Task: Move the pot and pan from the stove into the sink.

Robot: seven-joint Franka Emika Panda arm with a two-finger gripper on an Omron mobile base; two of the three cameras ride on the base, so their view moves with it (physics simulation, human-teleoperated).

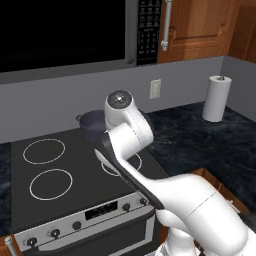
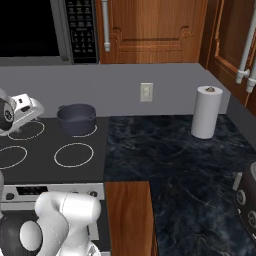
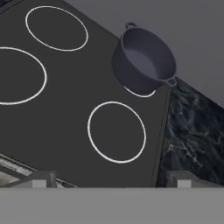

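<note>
Setting: kitchen, dark marbled counter beside the stove.
Fingers: fingertips wide apart, nothing between them.
Gripper: above the stove, well apart from the pot.
Pot: upright on the back right burner ring, apparently empty.
Surroundings: paper towel roll, wall outlet, microwave overhead.
Obstruction: arm hides part of the pot in the left base view.

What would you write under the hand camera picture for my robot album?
Open gripper hovers above the stove, the empty pot sitting on its back burner.
</note>
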